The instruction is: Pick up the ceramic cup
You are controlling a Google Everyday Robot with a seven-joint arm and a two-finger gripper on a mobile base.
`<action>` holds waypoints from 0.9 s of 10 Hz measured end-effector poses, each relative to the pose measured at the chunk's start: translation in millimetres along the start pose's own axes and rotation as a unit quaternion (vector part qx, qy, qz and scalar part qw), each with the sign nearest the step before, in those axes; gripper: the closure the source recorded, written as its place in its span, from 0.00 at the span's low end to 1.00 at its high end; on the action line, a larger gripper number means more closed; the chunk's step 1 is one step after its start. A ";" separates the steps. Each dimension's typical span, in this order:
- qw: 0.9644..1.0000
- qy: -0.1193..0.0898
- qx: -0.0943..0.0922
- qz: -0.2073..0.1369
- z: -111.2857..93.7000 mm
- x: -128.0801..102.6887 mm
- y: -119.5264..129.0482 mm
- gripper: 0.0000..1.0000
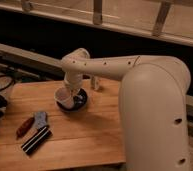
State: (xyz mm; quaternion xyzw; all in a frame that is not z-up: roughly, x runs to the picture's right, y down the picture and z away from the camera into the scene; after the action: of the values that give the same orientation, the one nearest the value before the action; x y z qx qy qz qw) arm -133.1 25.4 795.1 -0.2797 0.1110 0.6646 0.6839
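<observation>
Camera view: a wooden worktop point(85, 135) fills the lower left, with a dark wall and a railing behind it. A large white robot arm point(140, 85) rises from the right foreground and bends left over the worktop's far edge. Its gripper point(71, 90) hangs below the arm's wrist, near the middle of the far edge. The white cup point(64, 98) sits tilted at the gripper's tip, its open mouth facing the front left corner. The cup touches the gripper, and its lower side lies over a dark saucer point(78, 101). I cannot tell whether the gripper has hold of the cup. Just right of the gripper, by the far edge, stands a small pale object point(94, 83). Toward the front left corner lie a red-handled tool point(25, 126), a grey piece point(40, 118) and a black-and-white striped bar point(36, 140).
</observation>
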 end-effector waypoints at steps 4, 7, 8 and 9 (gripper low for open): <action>1.000 -0.012 0.000 -0.010 -13.5 7.3 5.8 0.89; 1.000 -0.016 0.002 -0.023 -20.8 11.5 15.1 0.90; 1.000 -0.016 0.003 -0.025 -21.6 12.1 16.0 0.90; 0.999 -0.018 0.004 -0.027 -22.6 12.1 17.0 0.90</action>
State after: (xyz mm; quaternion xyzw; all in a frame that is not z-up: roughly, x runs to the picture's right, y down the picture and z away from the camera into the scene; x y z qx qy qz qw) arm -143.5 22.9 766.2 -0.2679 0.0943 0.6501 0.7048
